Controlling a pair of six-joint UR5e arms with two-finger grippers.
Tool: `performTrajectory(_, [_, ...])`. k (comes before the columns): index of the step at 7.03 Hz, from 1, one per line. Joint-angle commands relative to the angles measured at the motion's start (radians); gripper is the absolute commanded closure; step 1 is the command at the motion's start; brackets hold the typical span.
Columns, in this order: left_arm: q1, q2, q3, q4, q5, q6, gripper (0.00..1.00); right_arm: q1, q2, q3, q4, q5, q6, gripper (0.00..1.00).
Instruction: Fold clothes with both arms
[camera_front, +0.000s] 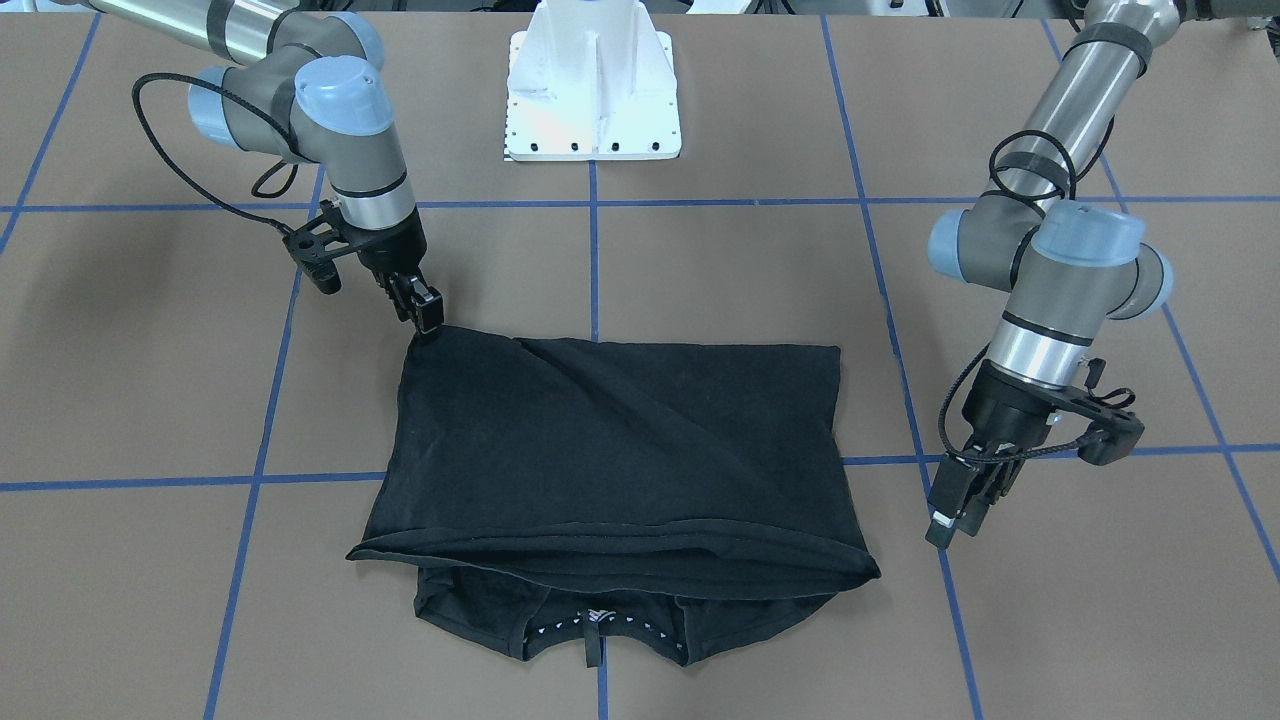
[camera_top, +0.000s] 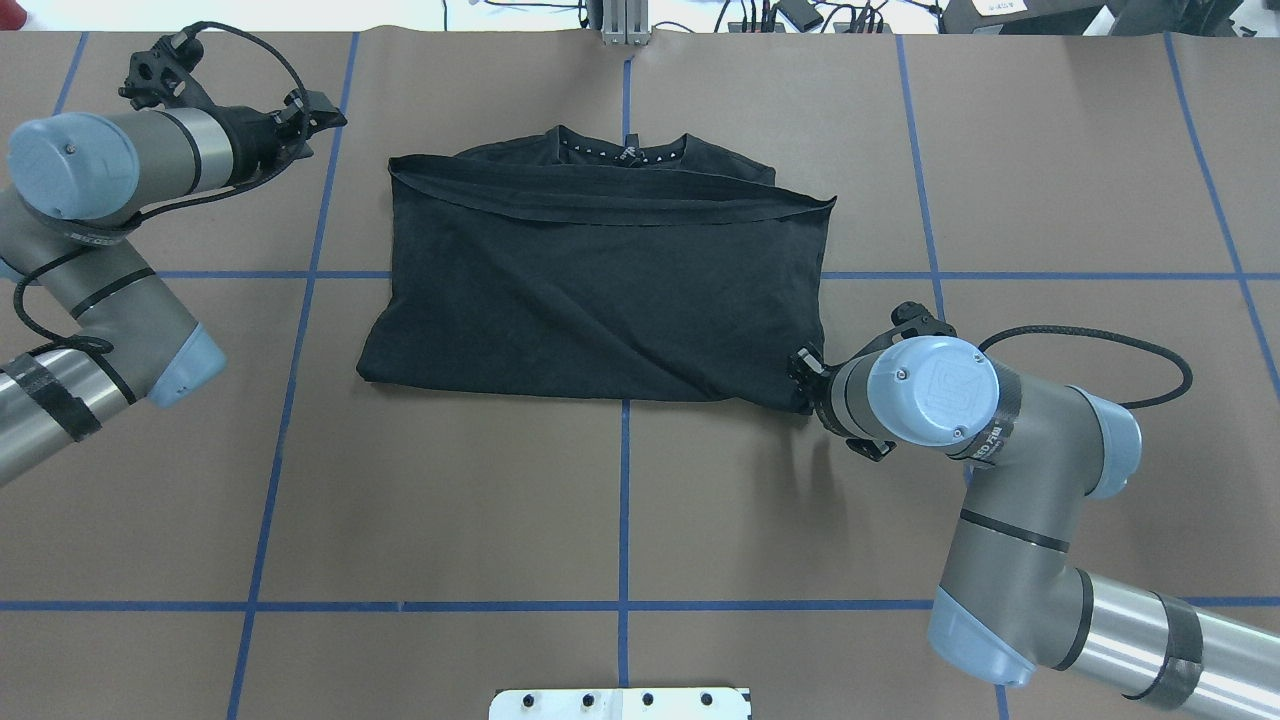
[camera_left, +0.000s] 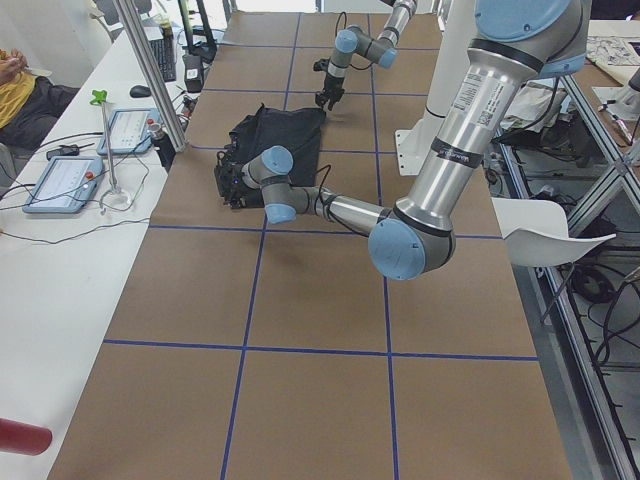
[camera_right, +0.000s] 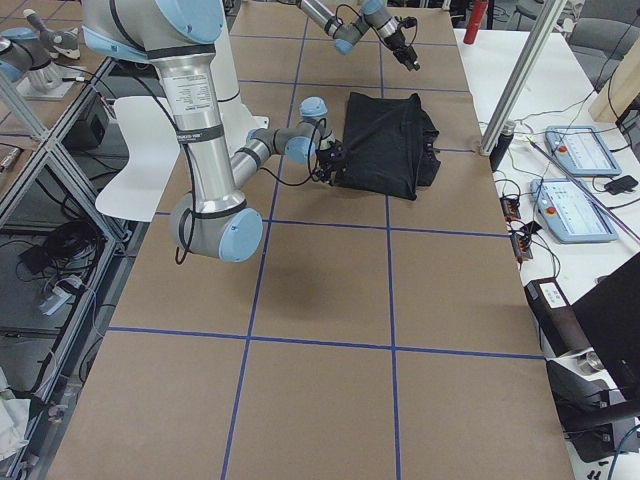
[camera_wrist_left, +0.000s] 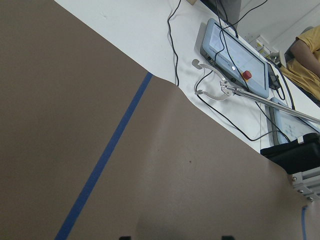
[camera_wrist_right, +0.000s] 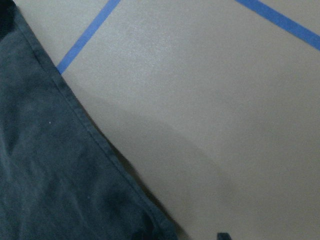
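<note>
At the front-facing view's left, find the black two-finger right gripper (camera_front: 428, 312), tips spread and touching the back corner of the soft black short-sleeved T-shirt (camera_front: 610, 450). Across the middle, see that shirt folded once on the brown paper-covered table (camera_front: 150, 400), collar (camera_front: 600, 625) poking out on the operators' side. At right, note the black two-finger left gripper (camera_front: 955, 515), spread, empty, near the folded edge but apart from it. Expect light, limp, draping cloth; pinch at corners, through both layers.
</note>
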Motion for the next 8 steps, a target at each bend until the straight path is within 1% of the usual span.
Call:
performTrajectory(1, [0.000,0.000,-0.001,0.000,0.001,0.000,0.32,0.001,-0.004,-0.001,0.001,0.000,0.001,0.89])
performTrajectory(2, [-0.001,0.002,-0.001,0.000,0.002,0.000,0.32,0.003,0.000,0.001,0.001,0.002,0.000,1.00])
performTrajectory(3, [0.000,0.002,-0.001,0.000,0.002,0.000,0.32,0.004,0.003,0.002,0.001,0.003,-0.001,1.00])
performTrajectory(5, [0.000,0.009,-0.003,0.000,0.004,0.000,0.32,0.055,0.002,0.002,0.001,0.115,-0.004,1.00])
performTrajectory(8, [0.000,0.011,-0.007,0.000,0.005,0.000,0.32,0.063,0.005,0.001,0.002,0.117,-0.007,1.00])
